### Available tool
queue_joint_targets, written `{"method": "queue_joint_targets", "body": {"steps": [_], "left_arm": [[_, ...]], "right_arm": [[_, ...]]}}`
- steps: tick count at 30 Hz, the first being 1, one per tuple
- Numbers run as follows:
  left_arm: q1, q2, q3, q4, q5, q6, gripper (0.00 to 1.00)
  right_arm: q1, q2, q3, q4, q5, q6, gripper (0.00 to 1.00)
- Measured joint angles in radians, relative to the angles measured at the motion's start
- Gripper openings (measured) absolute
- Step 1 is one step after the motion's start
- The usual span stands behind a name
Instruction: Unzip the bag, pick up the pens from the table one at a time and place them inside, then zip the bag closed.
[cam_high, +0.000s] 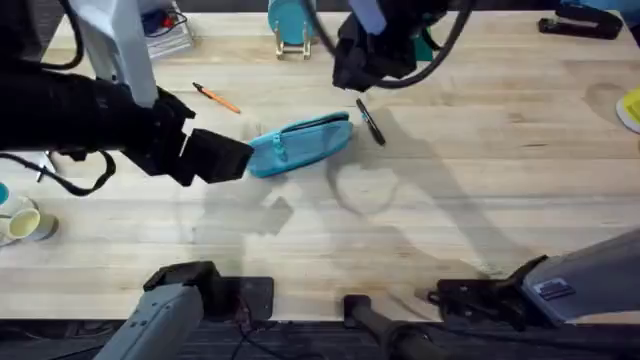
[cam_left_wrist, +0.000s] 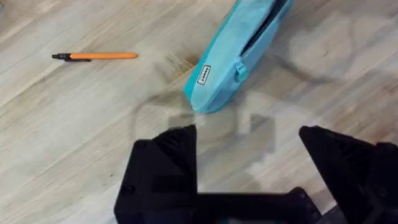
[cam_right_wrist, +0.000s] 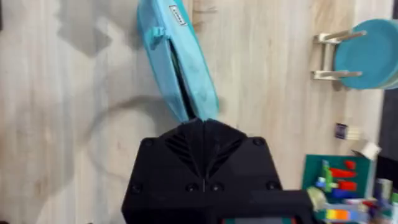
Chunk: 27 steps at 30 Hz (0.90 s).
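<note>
Your left gripper (cam_left_wrist: 249, 134) hangs with fingers spread wide, just off the bag's (cam_high: 300, 143) 9 o'clock end. Your right gripper (cam_right_wrist: 202, 124) has its fingers pinched together, tips hiding the bag's far end. Black pen (cam_high: 371, 124) lies at the bag's 2 o'clock; orange pen (cam_high: 216, 97) lies at 10 o'clock, apart.

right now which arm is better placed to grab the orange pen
Left. The orange pen lies on the table on the left arm's side, just beyond the bag, and the left gripper is open. The right gripper is closed at the bag's far end.
</note>
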Motion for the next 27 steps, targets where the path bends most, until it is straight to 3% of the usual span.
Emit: {"method": "queue_joint_targets", "body": {"steps": [9, 27], "left_arm": [[0.0, 0.0, 0.0, 0.0, 0.0, 0.0, 0.995], [0.0, 0.0, 0.0, 0.0, 0.0, 0.0, 0.995]], "right_arm": [[0.114, 0.0, 0.076, 0.103, 0.173, 0.068, 0.03], [0.055, 0.194, 0.205, 0.089, 0.224, 0.112, 0.029]]}}
